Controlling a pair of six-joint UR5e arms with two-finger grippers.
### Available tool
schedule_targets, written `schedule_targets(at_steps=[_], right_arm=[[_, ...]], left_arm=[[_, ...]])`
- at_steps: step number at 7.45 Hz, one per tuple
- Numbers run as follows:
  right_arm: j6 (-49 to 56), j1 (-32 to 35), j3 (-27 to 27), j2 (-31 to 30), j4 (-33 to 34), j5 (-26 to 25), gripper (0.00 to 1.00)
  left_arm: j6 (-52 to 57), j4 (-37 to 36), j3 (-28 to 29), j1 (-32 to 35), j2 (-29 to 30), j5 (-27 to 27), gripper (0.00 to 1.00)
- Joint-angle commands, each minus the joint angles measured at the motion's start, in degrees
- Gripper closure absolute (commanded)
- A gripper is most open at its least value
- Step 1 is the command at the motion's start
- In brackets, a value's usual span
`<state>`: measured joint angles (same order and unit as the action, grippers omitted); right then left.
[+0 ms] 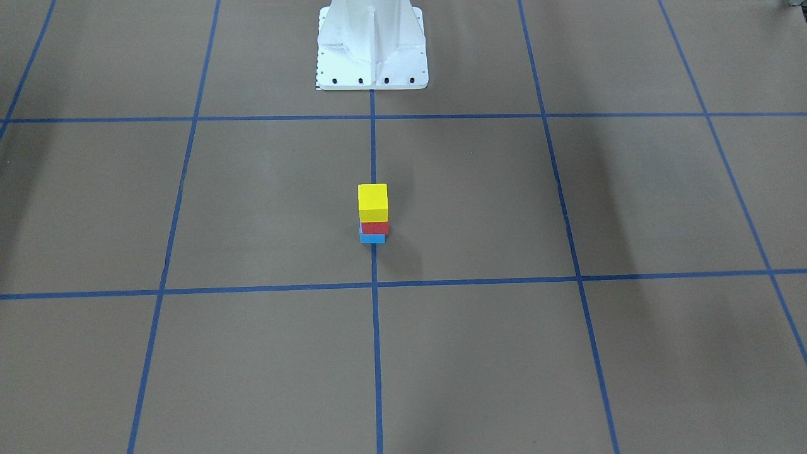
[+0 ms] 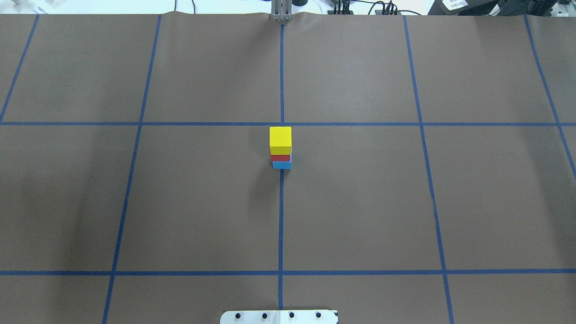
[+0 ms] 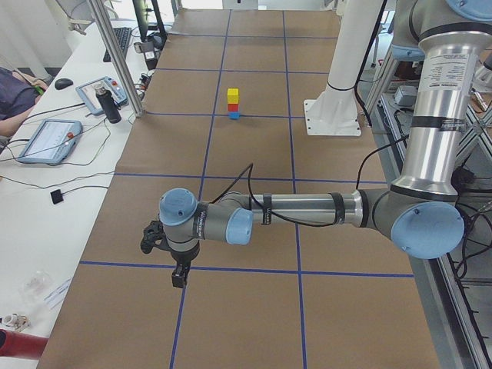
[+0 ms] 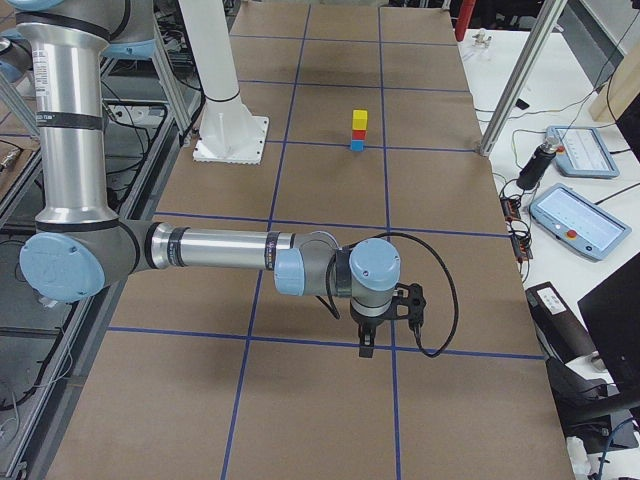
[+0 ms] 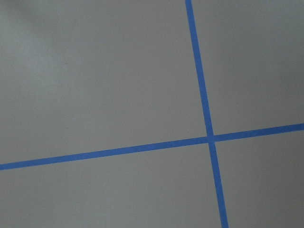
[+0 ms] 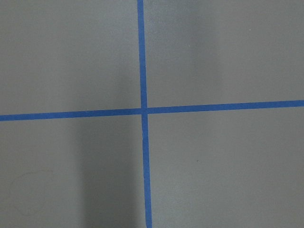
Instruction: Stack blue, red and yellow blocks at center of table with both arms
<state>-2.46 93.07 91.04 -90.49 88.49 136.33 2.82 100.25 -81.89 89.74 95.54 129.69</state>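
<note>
While the left arm [image 3: 307,209] lies stretched low over the left end of the brown tabletop [image 2: 360,202], its left gripper [image 3: 178,281] hangs pointing down above a crossing of the blue tape lines [image 5: 209,138]. Its fingers [image 3: 180,270] show only from the side, so I cannot tell whether they are wide or narrow, and its wrist view takes in bare tabletop and tape.

At the middle of the tabletop, on the centre tape line, three blocks stand in one upright stack. One light blue block [image 2: 281,165] touches the tabletop, one red block [image 2: 280,158] rests on it, and one yellow block [image 2: 280,137] sits on top. The stack stands well apart from both arms. On its near side is one white pedestal base [image 1: 372,50].

Over the right end, the right arm [image 4: 210,248] lies the same way, and the right gripper [image 4: 366,350] points down near another tape crossing. Whether its fingers are spread or closed I cannot tell.

Along the far side runs a white bench [image 3: 54,223] carrying two handheld screens [image 4: 585,220] with cables, and a person's sleeve [image 3: 15,91] shows at its edge.
</note>
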Motion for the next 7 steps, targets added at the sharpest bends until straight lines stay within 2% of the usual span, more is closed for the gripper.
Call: schedule_targets(at_steps=[1,7], right_arm=[[0.0,0.0,-0.2,-0.4,0.2,0.0,0.0],[-0.4,-1.4,-0.3,-1.4,0.4,1.0,0.0]], left_arm=[[-0.4,-0.1,0.1,0.0,0.0,0.0,0.0],[-0.3,0.0,0.4,-0.1,0.0,0.0,0.0]])
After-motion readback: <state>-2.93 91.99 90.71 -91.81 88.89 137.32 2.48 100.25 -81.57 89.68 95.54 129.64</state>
